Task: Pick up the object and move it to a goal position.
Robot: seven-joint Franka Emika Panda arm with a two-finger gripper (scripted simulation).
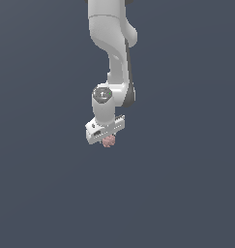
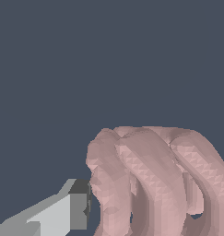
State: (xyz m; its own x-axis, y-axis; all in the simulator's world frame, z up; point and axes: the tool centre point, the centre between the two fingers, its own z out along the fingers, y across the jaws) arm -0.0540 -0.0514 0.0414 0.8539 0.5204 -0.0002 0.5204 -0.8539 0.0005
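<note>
The scene contains one white robot arm (image 1: 114,48), one claw (image 1: 108,141) and one object (image 1: 108,141); no further items are visible in either view. The arm enters from the upper edge of the exterior view and descends to a wrist joint carrying a grey round cap (image 1: 102,93) with a small green dot on it. Below the wrist sits the white claw body, tilted slightly, with a small dark slot on its face. The object is a dusty-pink, lumpy blob, much smaller than the claw body, and it protrudes directly beneath the claw in the exterior view. In the wrist view the object (image 2: 155,184) fills the lower part of the picture, showing several rounded ridges with deep grooves between them. One claw finger (image 2: 62,214), light grey with a dark pad at its tip, lies just against the side of the object; the opposite finger is hidden behind the object. The claw therefore appears closed around the object, though contact on the hidden side cannot be confirmed. The surroundings are a uniform dark slate-blue field in both views; whether this is a desk surface or plain background cannot be told, and so whether the object is lifted or resting cannot be told either. Nothing obstructs the arm or the claw. No brand, label or legible writing appears on any part.
</note>
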